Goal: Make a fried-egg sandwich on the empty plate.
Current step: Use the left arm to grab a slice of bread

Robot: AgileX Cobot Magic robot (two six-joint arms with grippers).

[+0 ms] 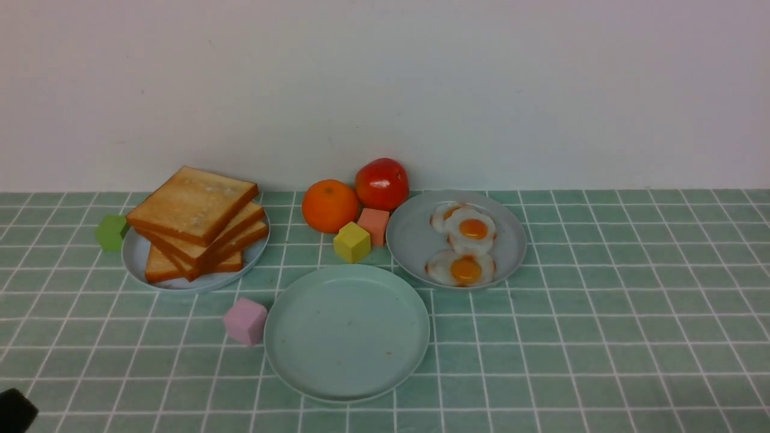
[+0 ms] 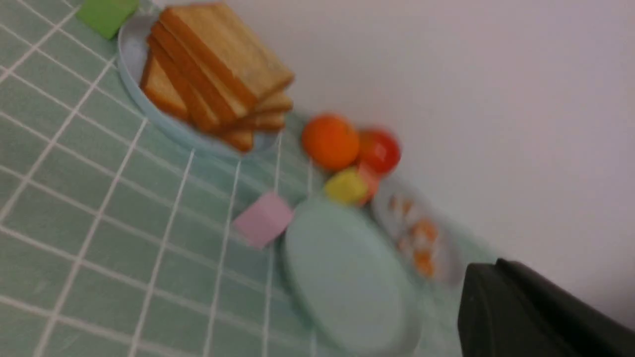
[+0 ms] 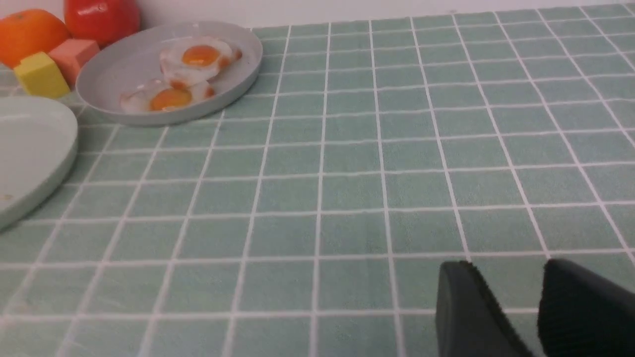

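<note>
The left pincer (image 1: 13, 410) only pokes into the near left corner of the front view as a black stub, and its own camera catches just one dark blurred mass (image 2: 516, 307); its jaws are pressed together with nothing in them. Ahead of it, toward the wall, a toast stack (image 1: 192, 204) of golden-brown slices leans on a grey-blue plate (image 1: 135, 255), with a green cube (image 1: 111, 232) touching that plate's far left rim. Ahead of the left pincer and off to its right lies the empty plate (image 1: 347, 334), pale mint and bare, with a pink cube (image 1: 245, 321) just beside its left edge, on the pincer's side. The right pincer (image 3: 506, 270) is out of the front view; from its wrist I can see two black fingers (image 3: 466, 307) spread apart, checked tablecloth (image 3: 347, 188) showing between them and nothing pinched. Well ahead of it and over to its left sits a second grey-blue plate (image 1: 415, 240) carrying the fried eggs (image 1: 473, 230), three overlapping in a row, yolks up. The empty plate's rim (image 3: 30, 148) comes nearer to this pincer on the same side, its far edge almost touching the egg plate. Beyond both, farther still from the right pincer, are a yellow cube (image 1: 352, 242), a salmon cube (image 1: 374, 224), an orange (image 1: 329, 205) and a red tomato (image 1: 382, 183), huddled against the wall.
</note>
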